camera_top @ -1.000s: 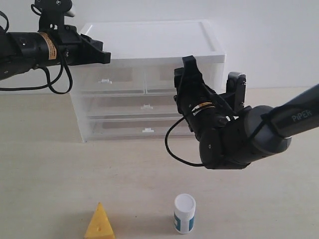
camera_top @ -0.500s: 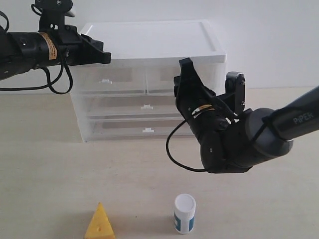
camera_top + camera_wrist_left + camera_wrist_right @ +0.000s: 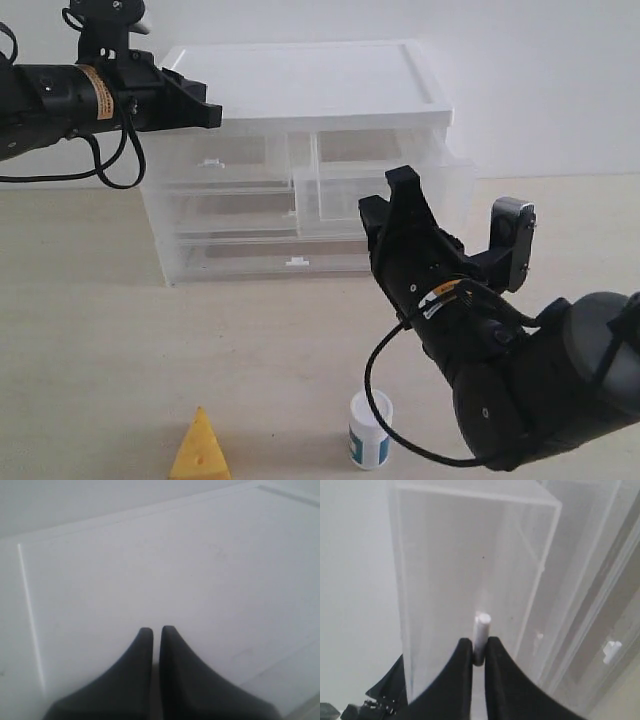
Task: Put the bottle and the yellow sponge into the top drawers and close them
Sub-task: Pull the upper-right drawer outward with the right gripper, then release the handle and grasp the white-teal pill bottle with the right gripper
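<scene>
1. Pinching the white handle (image 3: 481,630) of the right top drawer (image 3: 400,185), the right hand (image 3: 479,652) is clamping shut on it. Pulling the open drawer further is probably risking it leaving the cabinet (image 3: 300,80).
2. The left hand (image 3: 156,630) is hovering over the cabinet top, closed on nothing.
3. The bottle (image 3: 369,430) is standing on the tabletop (image 3: 100,330) at the drawer's 6 o'clock, long axis vertical, cap pointing up — the right arm is looming close enough to topple it.
4. The yellow sponge (image 3: 200,447) is sitting at the bottle's 9 o'clock, apex up.

Left arm (image 3: 50,95), right arm (image 3: 530,390): black, looping cables (image 3: 367,385), orange labels (image 3: 97,92), tapered pincer fingers (image 3: 132,670).
</scene>
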